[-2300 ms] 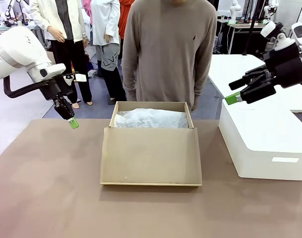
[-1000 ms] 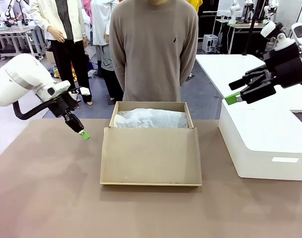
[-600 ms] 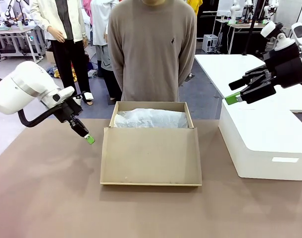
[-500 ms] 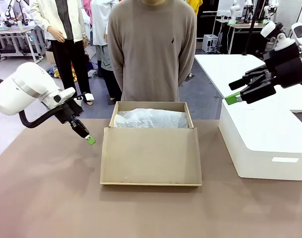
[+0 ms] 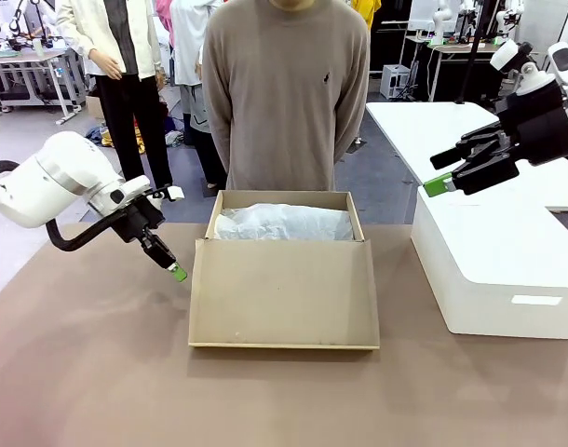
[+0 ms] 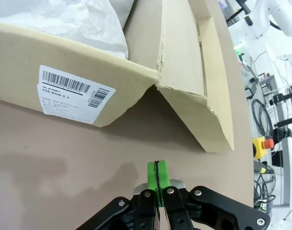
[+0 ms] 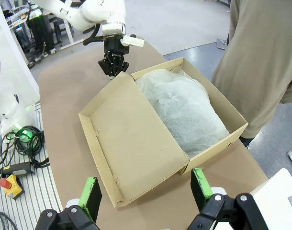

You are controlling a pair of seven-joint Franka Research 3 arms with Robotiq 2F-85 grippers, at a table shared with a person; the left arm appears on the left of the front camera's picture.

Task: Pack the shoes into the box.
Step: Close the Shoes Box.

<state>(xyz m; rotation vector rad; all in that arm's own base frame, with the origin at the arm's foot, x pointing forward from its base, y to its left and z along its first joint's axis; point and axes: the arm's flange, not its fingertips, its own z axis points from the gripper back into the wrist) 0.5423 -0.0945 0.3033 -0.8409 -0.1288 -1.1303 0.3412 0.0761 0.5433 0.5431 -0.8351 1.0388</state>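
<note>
Beside the box (image 5: 284,270), the left claw (image 5: 177,273) sits pressed together, empty. Advise nudging its lid flap (image 5: 284,293) from beneath; right claw (image 7: 148,191) spread, idle.

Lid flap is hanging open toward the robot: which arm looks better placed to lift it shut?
Probably left: its shut tool sits low beside the flap's left edge. The right tool is open, up over the white block.

Left fingers (image 5: 177,273) nearer box (image 5: 284,279)
</note>
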